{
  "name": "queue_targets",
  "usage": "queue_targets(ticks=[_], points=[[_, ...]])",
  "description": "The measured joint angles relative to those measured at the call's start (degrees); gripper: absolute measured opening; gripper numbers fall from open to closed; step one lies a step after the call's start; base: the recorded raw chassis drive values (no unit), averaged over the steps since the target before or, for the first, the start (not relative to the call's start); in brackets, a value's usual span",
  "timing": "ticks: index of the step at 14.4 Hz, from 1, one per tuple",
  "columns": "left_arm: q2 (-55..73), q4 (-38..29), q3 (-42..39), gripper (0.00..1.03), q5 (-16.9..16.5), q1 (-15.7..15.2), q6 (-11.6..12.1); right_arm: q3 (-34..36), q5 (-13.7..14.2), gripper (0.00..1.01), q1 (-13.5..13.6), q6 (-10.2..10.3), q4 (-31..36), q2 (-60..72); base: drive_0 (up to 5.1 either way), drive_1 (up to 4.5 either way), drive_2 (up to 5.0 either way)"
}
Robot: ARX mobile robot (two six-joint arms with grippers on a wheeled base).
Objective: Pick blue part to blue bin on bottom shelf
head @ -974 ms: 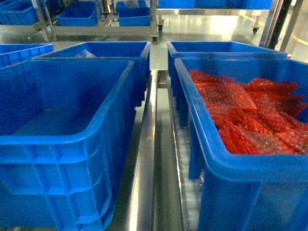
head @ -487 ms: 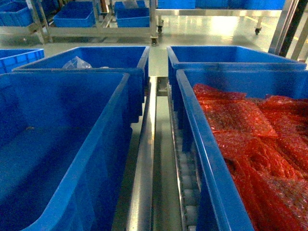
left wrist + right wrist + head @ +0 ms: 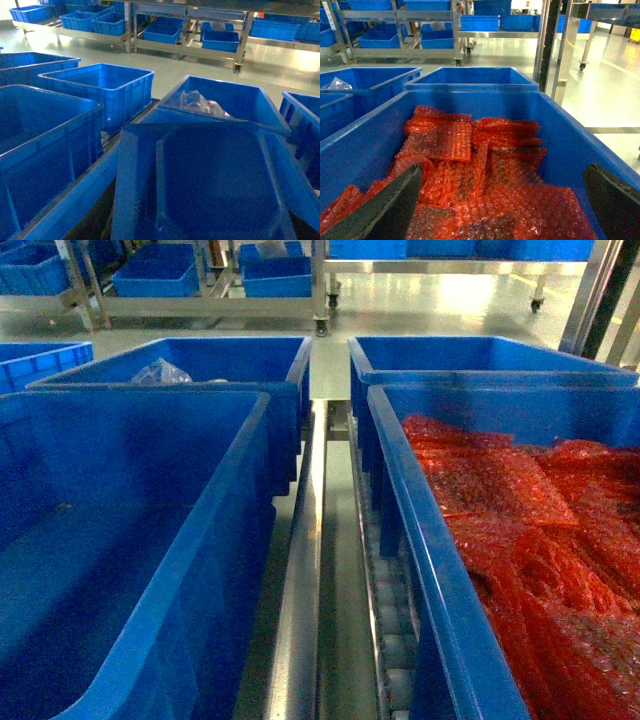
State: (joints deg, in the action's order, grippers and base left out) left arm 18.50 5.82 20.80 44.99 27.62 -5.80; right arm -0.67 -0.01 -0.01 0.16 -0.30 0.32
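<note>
A flat blue part (image 3: pixel 210 185) with a recessed middle fills the lower left wrist view. It hangs over the bins and hides the left gripper's fingers, which appear shut on it. The blue bin (image 3: pixel 140 440) stands at the front left, its smooth inside bare, on the bottom shelf with its shiny steel rail (image 3: pixel 300 590) and white rollers (image 3: pixel 395 640). My right gripper (image 3: pixel 500 210) is open. Its dark fingers (image 3: pixel 385 210) stand wide apart over red bubble-wrap bags (image 3: pixel 470 165). Neither gripper shows in the head view.
The crate of red bags (image 3: pixel 420 540) sits at the front right, close beside the rail. Behind the front bins are two more blue bins, and the left one holds a clear plastic bag (image 3: pixel 160 370). Racks with blue bins (image 3: pixel 160 275) line the far floor. A steel post (image 3: pixel 547 45) rises at the right.
Since a second ago the head view has closed in on the two front bins, which now loom larger. Over the last half second almost nothing has shifted.
</note>
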Motion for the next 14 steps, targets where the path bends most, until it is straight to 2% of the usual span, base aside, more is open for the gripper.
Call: queue_targets(ticks=[14], points=[[0.0, 0.0, 0.0, 0.43, 0.0, 0.0, 0.0, 0.0, 0.0, 0.98, 0.0, 0.0, 0.0, 0.0, 0.0, 0.0, 0.0]])
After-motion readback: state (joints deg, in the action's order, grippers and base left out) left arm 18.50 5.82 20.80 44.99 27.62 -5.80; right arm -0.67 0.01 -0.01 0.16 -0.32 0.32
